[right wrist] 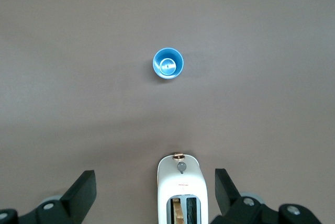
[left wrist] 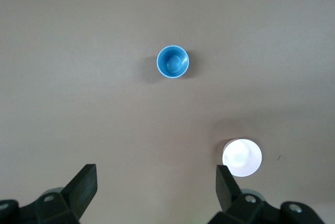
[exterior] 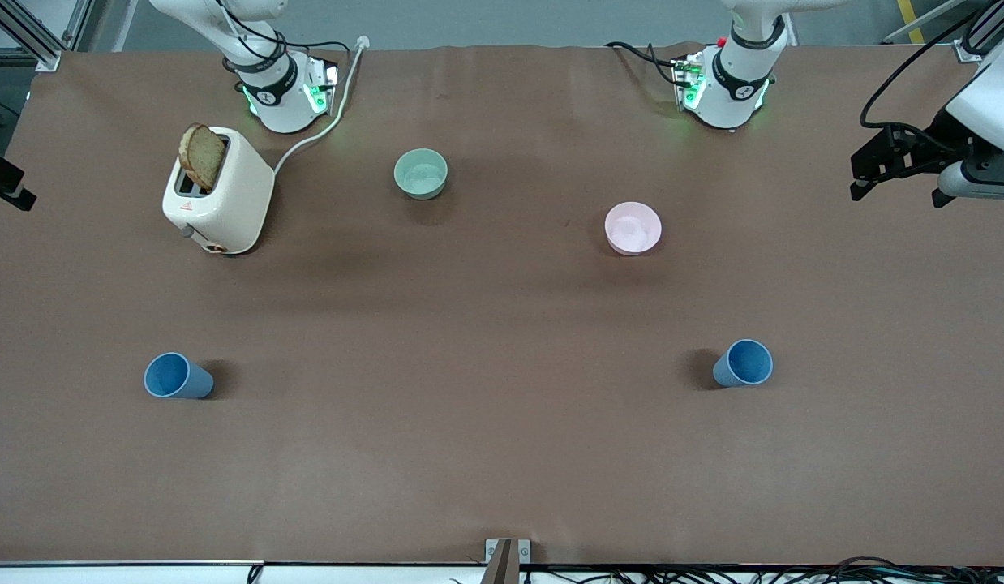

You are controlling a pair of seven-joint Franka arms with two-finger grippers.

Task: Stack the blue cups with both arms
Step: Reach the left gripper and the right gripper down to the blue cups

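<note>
Two blue cups, one (exterior: 178, 376) at lower left of the front view, the other (exterior: 744, 363) at lower right, are kept well apart on the tabletop (exterior: 486, 438), one per arm. The left claw (left wrist: 156, 185) and right claw (right wrist: 154, 190) are held wide open, empty, high above.

Bare table (exterior: 486, 389) lies between the blue cups (exterior: 176, 376); bowls and toaster (exterior: 218, 191) stand farther back.

Two small matte blue tapered plastic cups stand upright and empty, mouths up, well apart on the brown desk. One small blue cup (exterior: 178, 376) (right wrist: 168, 64) stands toward the right arm's end, nearer the front camera than the toaster. The other blue cup (exterior: 743, 363) (left wrist: 172, 62) stands toward the left arm's end, nearer the camera than the pink bowl.
</note>
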